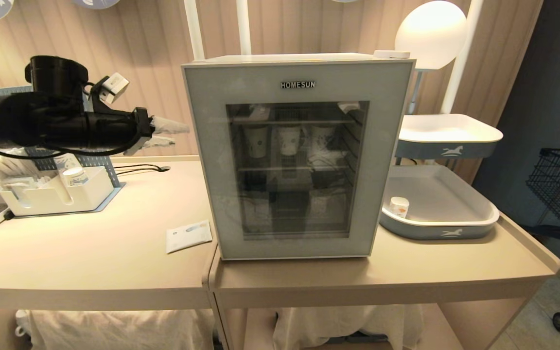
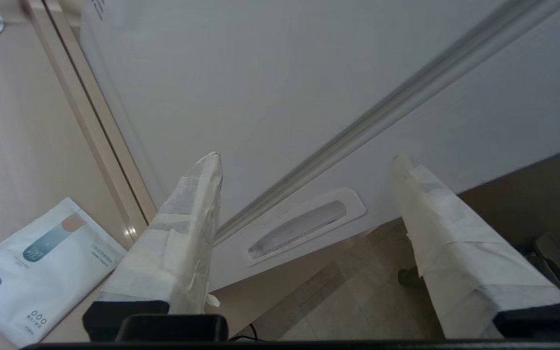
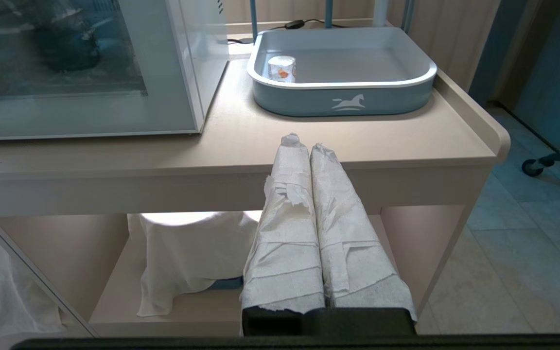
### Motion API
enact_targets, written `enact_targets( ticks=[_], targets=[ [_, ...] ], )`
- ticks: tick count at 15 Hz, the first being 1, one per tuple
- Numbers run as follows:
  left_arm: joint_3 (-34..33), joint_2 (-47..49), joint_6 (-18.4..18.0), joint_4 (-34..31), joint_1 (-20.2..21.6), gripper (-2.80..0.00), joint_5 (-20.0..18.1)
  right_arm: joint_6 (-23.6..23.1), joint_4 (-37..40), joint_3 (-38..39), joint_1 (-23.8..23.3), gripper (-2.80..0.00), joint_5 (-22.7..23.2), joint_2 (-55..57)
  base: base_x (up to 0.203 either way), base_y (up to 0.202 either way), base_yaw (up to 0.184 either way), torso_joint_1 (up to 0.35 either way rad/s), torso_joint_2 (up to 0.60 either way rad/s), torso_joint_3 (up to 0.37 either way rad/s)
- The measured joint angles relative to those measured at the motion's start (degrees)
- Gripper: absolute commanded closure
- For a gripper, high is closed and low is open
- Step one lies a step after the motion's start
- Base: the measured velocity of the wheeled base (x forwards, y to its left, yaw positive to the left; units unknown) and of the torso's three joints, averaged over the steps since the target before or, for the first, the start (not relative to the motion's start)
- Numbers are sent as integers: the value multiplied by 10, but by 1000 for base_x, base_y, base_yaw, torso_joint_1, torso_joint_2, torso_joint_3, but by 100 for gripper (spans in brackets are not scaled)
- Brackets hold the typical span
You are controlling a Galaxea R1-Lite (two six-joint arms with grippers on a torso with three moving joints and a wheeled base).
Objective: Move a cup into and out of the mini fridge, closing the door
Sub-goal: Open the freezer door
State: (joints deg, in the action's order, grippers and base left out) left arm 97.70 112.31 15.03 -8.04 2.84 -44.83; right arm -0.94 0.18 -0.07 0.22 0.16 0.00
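Right now the boxy white countertop mini fridge [image 1: 299, 155] stands on the beige table [image 1: 90, 262], and its grey-framed door with the dark glass window [image 1: 297, 167] is flush against the cabinet, the HOMESUN lettering reading across the top. Behind the glass, taller white paper cups with blue patterns [image 1: 288, 140] stand in a row on a wire shelf. The tiny white plastic cup with an orange-marked foil top [image 1: 399, 206] sits upright outside the fridge, in the near left corner of the lower grey-blue tray with a white rim [image 1: 443, 232], just right of the cabinet; the right wrist view shows it in that tray too. The left gripper [image 1: 170, 134] hangs in the air to the left of the fridge, level with its upper part, pointing at the side wall; its paper-wrapped fingers [image 2: 190, 228] stand wide apart with nothing between them, and a recessed handle slot [image 2: 304, 226] in the white side panel lies beyond them. A flat white sachet [image 1: 188, 236] lies on the table beneath. The right gripper [image 3: 304, 146] is low in front of the table edge, its wrapped fingers pressed together and empty.
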Motion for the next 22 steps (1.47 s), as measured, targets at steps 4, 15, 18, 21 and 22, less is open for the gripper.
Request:
enact_targets(
  ticks=[4, 15, 18, 21, 22],
  targets=[
    [-131, -42, 9, 140, -5, -280, -76, 0, 0, 0, 0, 0, 0, 0, 0, 0, 0, 0, 0, 0],
    [-341, -81, 38, 415, -63, -280, -137, 1, 0, 0, 0, 0, 0, 0, 0, 0, 0, 0, 0, 0],
    [-378, -81, 36, 459, -67, -280, -141, 1, 0, 0, 0, 0, 0, 0, 0, 0, 0, 0, 0, 0],
    [-397, -79, 36, 488, -60, -280, -142, 0, 0, 0, 0, 0, 0, 0, 0, 0, 0, 0, 0, 0],
    [-399, -79, 36, 489, -58, -280, -143, 0, 0, 0, 1, 0, 0, 0, 0, 0, 0, 0, 0, 0]
  ],
)
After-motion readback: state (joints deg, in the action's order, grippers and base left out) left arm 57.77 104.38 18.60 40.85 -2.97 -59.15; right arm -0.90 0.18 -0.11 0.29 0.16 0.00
